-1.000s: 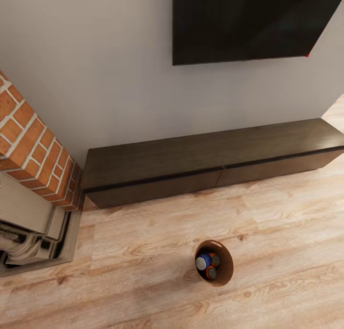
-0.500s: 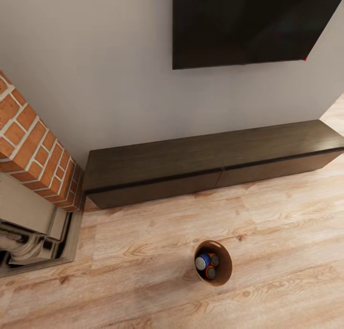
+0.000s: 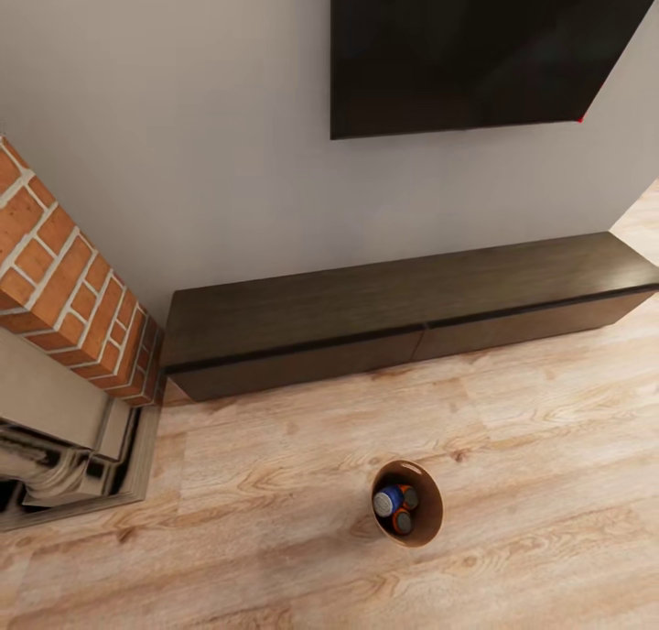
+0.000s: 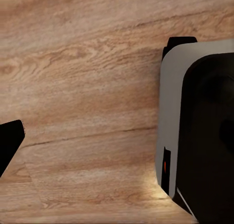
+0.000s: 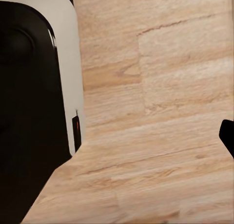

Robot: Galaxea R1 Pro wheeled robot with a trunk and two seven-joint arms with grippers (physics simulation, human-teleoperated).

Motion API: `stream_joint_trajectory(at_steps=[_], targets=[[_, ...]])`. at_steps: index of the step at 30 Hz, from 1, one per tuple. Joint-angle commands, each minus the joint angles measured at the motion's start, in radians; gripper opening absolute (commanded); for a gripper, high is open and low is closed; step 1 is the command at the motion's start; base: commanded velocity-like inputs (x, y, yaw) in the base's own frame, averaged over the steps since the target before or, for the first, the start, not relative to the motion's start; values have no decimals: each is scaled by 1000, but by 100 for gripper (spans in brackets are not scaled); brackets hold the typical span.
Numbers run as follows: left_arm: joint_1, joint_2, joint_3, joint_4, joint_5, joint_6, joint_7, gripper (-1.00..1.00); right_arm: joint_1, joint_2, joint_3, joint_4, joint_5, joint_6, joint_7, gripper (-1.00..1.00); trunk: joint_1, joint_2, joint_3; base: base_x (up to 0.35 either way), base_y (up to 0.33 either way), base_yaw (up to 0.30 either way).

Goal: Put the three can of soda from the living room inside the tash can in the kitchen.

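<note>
The tash can stood upright on the wood floor, well apart from the front edge of the long dark cabinet and ahead of the robot, slightly right of center in the head view. Inside it sat the 3 cans of soda, not all upright, the blue one tipped on its side: blue can, orange can, dark can, packed touching each other. The brick fireplace stood at the left, the black TV hung on the wall above the cabinet. Both wrist views looked down at bare floor beside the robot's base; I couldn't tell whether either claw was apart or together. Judging by position, the right arm was probably nearer the can, but no gripper showed beside it, so reach would need the base to close in first.
</note>
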Motion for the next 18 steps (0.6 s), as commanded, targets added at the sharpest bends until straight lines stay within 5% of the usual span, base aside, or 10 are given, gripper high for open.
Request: stream_joint_trajectory(at_steps=[1, 7, 18], targets=[[4, 2, 0, 4, 0, -1, 0, 100, 0, 0, 0, 1, -6, 0, 0, 100, -4, 7, 3, 0, 0, 0], [57, 5, 0, 19, 7, -10, -1, 100, 2, 1, 1, 3, -24, 1, 0, 100, -4, 7, 3, 0, 0, 0], [68, -6, -3, 23, 4, -11, 0, 100, 12, 0, 3, 4, -20, 0, 0, 100, -4, 7, 3, 0, 0, 0]])
